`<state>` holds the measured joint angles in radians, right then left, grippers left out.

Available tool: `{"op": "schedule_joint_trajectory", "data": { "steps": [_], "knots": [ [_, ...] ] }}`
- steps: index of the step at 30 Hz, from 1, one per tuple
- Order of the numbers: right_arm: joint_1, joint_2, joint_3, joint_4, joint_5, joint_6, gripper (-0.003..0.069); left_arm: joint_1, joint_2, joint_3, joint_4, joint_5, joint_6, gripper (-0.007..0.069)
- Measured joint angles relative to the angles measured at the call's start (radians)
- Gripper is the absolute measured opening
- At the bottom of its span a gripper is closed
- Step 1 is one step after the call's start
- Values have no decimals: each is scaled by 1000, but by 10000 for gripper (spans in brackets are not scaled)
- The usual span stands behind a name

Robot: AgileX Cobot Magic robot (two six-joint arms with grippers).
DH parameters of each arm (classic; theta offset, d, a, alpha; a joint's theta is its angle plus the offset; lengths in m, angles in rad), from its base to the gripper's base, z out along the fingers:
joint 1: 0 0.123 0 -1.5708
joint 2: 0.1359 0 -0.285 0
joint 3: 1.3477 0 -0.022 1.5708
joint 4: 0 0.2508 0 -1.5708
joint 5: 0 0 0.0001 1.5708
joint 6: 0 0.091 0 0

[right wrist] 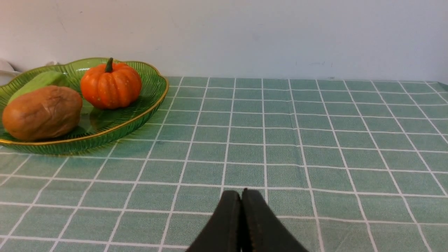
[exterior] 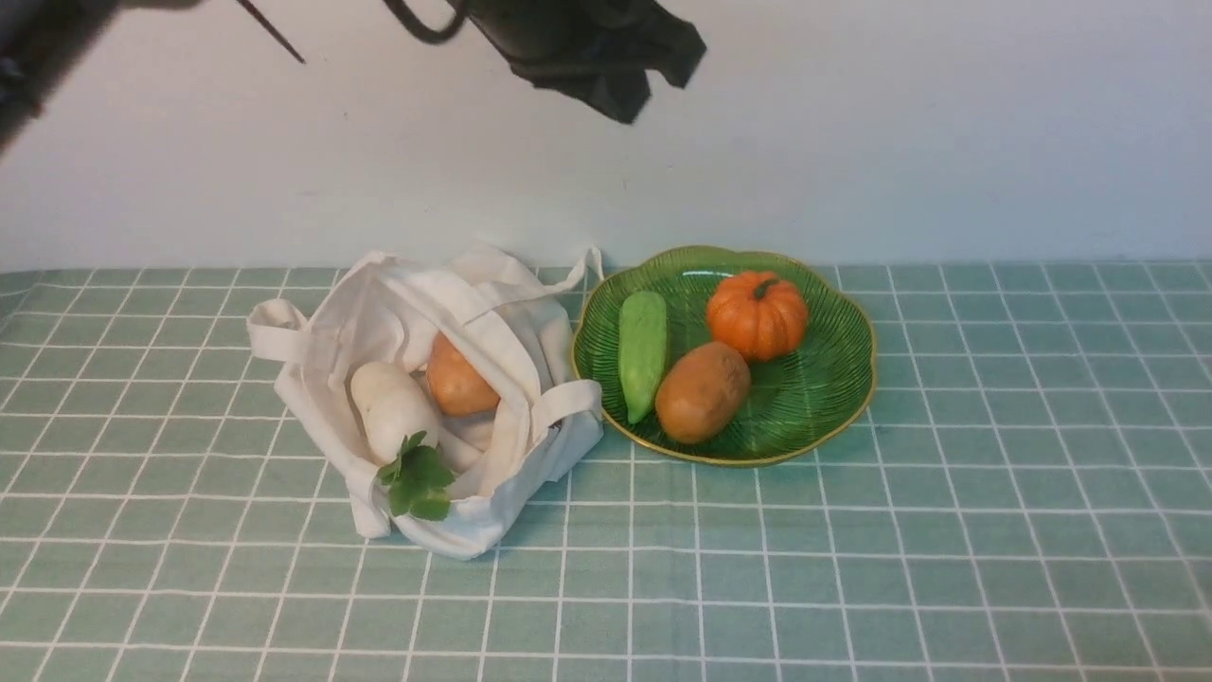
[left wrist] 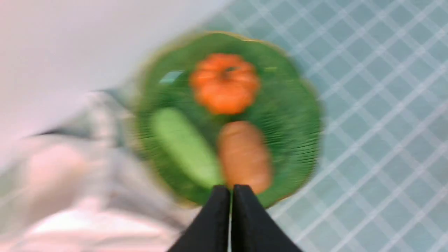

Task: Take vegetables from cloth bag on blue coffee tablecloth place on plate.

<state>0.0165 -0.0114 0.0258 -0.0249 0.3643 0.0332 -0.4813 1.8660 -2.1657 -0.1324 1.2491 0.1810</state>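
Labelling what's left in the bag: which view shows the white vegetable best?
Front view: the white vegetable lies sharp and mostly unobstructed in the open cloth bag, beside a potato. The left wrist view shows the bag only as a blur; the vegetable cannot be made out. The right wrist view does not show it.

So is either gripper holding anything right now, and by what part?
Nothing is held. The left gripper and the right gripper are both shut on nothing.
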Motion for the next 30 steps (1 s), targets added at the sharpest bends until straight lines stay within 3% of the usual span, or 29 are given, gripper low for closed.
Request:
{"op": "schedule_joint_trajectory", "data": {
  "steps": [8, 13, 18, 22, 26, 30],
  "knots": [
    [0, 0, 0, 0, 0, 0, -17, 0, -301, 316, 77, 5, -40, -5],
    [0, 0, 0, 0, 0, 0, -17, 0, -549, 669, 52, -45, -60, -5],
    [0, 0, 0, 0, 0, 0, -17, 0, -830, 1087, -2, -349, -85, -5],
    [0, 0, 0, 0, 0, 0, -17, 0, -977, 1275, -15, -483, -100, -5],
    [0, 0, 0, 0, 0, 0, -17, 0, -1165, 1526, -21, -714, -143, -5],
    [0, 0, 0, 0, 0, 0, -17, 0, -1254, 1656, -21, -787, -149, -5]
  ]
}}
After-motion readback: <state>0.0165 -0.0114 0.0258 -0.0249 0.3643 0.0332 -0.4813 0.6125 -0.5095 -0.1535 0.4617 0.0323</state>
